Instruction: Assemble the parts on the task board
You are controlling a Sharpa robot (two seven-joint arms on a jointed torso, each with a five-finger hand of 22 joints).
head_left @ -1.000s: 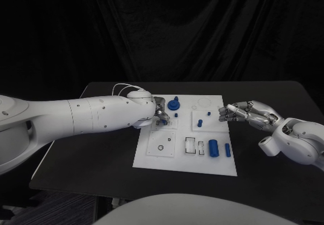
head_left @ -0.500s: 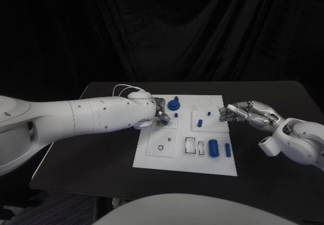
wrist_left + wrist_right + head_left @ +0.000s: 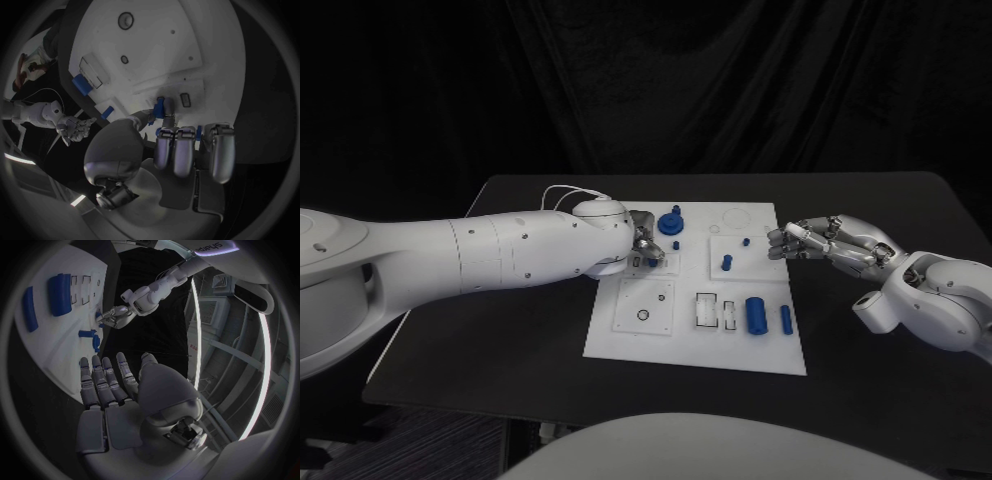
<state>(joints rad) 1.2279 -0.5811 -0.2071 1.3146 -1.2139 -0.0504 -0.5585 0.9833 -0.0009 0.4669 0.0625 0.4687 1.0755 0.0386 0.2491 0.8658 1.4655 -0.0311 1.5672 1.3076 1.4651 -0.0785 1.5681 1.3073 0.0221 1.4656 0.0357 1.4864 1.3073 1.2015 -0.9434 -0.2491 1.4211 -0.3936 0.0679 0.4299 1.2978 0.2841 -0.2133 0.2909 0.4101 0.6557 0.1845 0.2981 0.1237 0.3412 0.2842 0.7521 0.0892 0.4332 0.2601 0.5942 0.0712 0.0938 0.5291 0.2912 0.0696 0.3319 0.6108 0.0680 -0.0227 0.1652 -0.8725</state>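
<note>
The white task board (image 3: 661, 325) lies in the middle of the black table. My left hand (image 3: 642, 244) is over the board's left upper part, fingers curled. In the left wrist view its thumb and a finger pinch a small blue part (image 3: 161, 107) above the board's surface. A blue knob (image 3: 674, 222) stands just beyond that hand. A large blue cylinder (image 3: 756, 314) and a thin blue pin (image 3: 788, 320) lie at the board's near right. My right hand (image 3: 826, 241) hovers at the board's right edge, fingers spread and holding nothing.
Small blue pegs (image 3: 727, 263) stand near the board's middle. Rectangular slots (image 3: 708, 311) and a round hole (image 3: 643, 317) mark the near half. Bare black table (image 3: 488, 330) surrounds the board, with a thin white cable (image 3: 560, 188) at the far left.
My left wrist has sunk very slightly while the hand stays at the same spot over the board. The right hand has not moved.
</note>
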